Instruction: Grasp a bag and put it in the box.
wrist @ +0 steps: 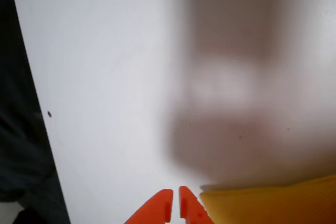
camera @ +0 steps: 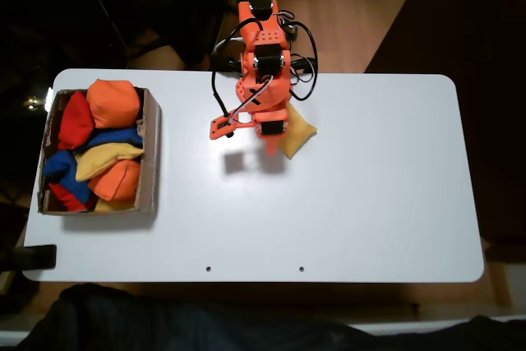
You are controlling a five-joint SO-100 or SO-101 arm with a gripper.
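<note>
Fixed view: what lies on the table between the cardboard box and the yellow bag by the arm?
Bare white table, apart from the arm's shadow. The fixed view shows the box at left, the bag beside the gripper.

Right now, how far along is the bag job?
Done: the box already holds several beanbags. In hand: nothing; the tool looks shut and empty, beside the yellow bag on the table. Left: grasp that bag and carry it to the box.
</note>
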